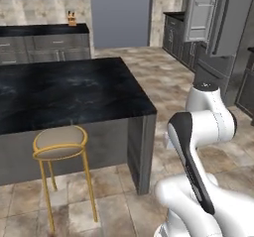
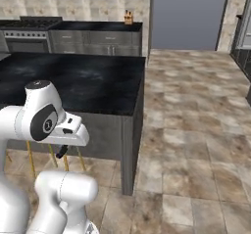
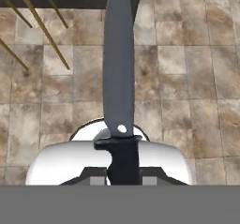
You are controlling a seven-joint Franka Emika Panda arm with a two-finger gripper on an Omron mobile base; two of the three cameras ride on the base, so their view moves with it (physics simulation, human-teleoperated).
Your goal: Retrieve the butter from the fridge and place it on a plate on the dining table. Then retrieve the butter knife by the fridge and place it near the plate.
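The white arm [image 2: 37,125] rose at lower left beside the black marble dining table [image 2: 88,88], with yellow stool legs [image 2: 54,159] behind it and tiled floor [image 2: 196,130] at right.

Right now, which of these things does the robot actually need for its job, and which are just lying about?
Needed:
- knife, held in the shut gripper
- dining table

Just there:
- fridge, door open
- stool
- knife block on the far counter
- stove

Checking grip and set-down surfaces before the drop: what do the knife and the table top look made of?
The knife: blade looks like matte grey metal, with one small hole; the handle looks like black plastic, though it could be painted wood. The pincer is shut on the handle. The dining table: top looks like polished black marble, judging by faint white veins and soft sheen; its sides look flat grey.
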